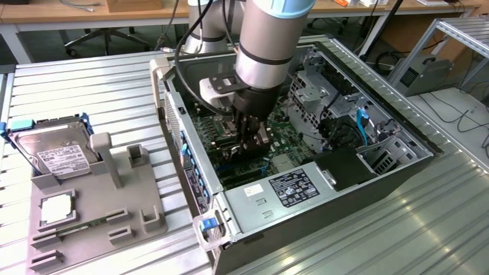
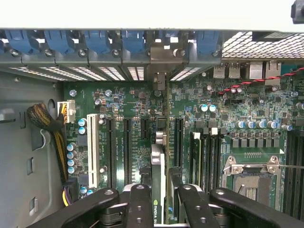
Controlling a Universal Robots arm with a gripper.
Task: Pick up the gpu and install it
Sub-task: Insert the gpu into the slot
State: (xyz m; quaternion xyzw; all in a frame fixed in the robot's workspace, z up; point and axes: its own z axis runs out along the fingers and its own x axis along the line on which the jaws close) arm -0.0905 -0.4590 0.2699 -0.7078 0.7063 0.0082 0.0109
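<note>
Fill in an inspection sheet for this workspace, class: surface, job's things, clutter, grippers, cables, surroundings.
Surface: ribbed metal table bearing an open computer case.
Job's things: gpu held edge-on above the motherboard, bracket towards the rear slots.
Clutter: grey parts holder carrying a hard drive.
Grippers: gripper shut on the gpu, lowered inside the case.
Cables: blue cable in the case; braided bundle beside the board.
Surroundings: wooden bench behind.
</note>
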